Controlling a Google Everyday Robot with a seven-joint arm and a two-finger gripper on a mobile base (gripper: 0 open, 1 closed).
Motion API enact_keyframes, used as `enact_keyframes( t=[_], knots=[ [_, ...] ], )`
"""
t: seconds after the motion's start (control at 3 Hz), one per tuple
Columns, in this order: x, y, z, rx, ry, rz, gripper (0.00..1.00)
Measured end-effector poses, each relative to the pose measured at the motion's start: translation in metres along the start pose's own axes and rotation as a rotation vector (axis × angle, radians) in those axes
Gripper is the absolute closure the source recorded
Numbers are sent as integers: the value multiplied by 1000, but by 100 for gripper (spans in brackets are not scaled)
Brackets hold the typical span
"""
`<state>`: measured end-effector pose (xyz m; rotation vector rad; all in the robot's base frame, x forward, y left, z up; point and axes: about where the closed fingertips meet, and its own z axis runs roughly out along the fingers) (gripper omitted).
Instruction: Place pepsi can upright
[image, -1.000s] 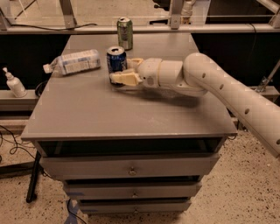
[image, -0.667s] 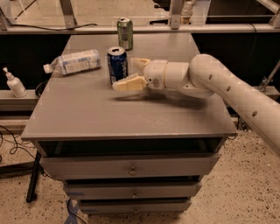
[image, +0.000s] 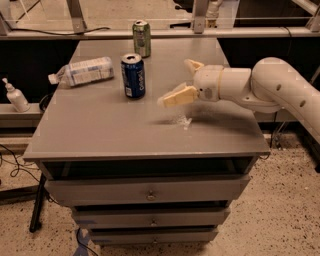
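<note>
The pepsi can (image: 133, 75) is dark blue with white lettering and a silver top. It stands upright on the grey table (image: 105, 130), left of centre. My gripper (image: 181, 81) is open and empty. It hovers a little above the table to the right of the can, apart from it, with one finger (image: 178, 96) pointing left toward the can and the other finger (image: 193, 65) raised behind. The white arm reaches in from the right.
A green can (image: 142, 38) stands upright at the back of the table. A clear plastic bottle (image: 82, 71) with a white label lies on its side at the left. A white pump bottle (image: 15, 97) stands on a ledge left of the table. Drawers sit below the tabletop.
My gripper has let go of the pepsi can and drawn back to the right and up. The can stays standing upright where it was.
</note>
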<state>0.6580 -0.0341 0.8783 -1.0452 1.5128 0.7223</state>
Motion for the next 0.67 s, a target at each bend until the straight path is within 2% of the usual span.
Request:
enact_keyframes(
  t=[0.33, 0.67],
  knots=[
    [-9, -19, -82, 101, 71, -46, 0],
    [-10, -19, -82, 101, 71, -46, 0]
  ],
)
